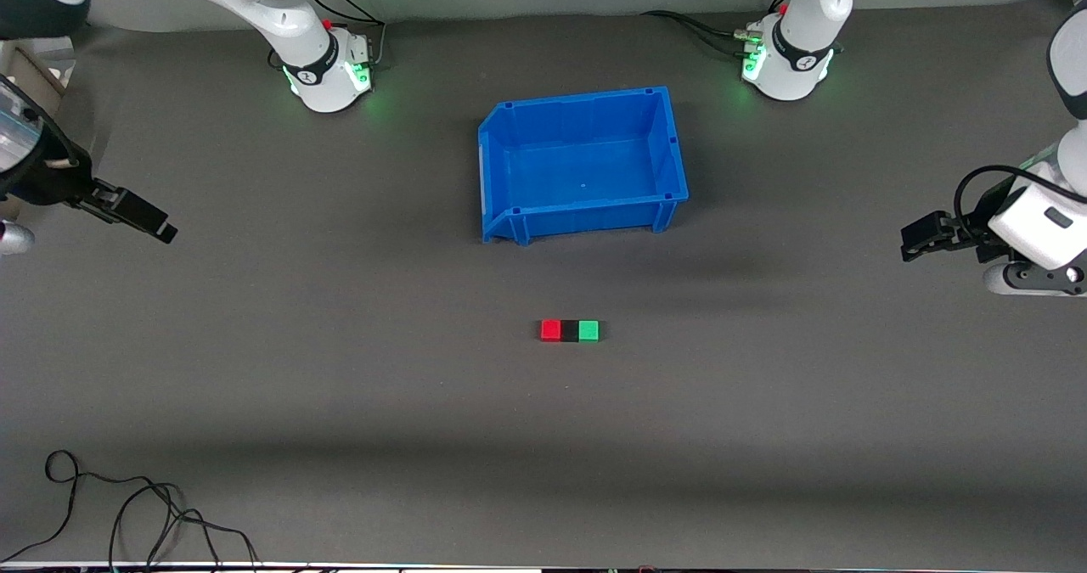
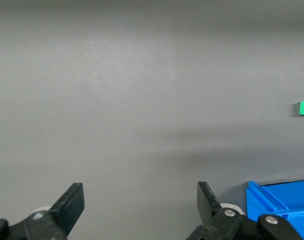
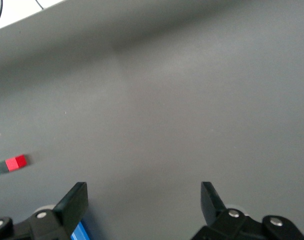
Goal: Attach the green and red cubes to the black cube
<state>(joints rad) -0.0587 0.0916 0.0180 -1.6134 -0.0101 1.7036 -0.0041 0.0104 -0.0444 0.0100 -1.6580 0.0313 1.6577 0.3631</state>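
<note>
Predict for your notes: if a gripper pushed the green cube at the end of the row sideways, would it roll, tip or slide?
The green cube sits flat on the table, so it would probably slide, not roll. It touches the black cube, which touches the red cube; a push along the row would likely shift all three. It looks small and rigid, probably light.

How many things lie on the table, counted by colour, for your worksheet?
Red: 1, the red cube
Black: 1, the black cube
Green: 1, the green cube
Blue: 1, the blue bin
Total: 4
</note>
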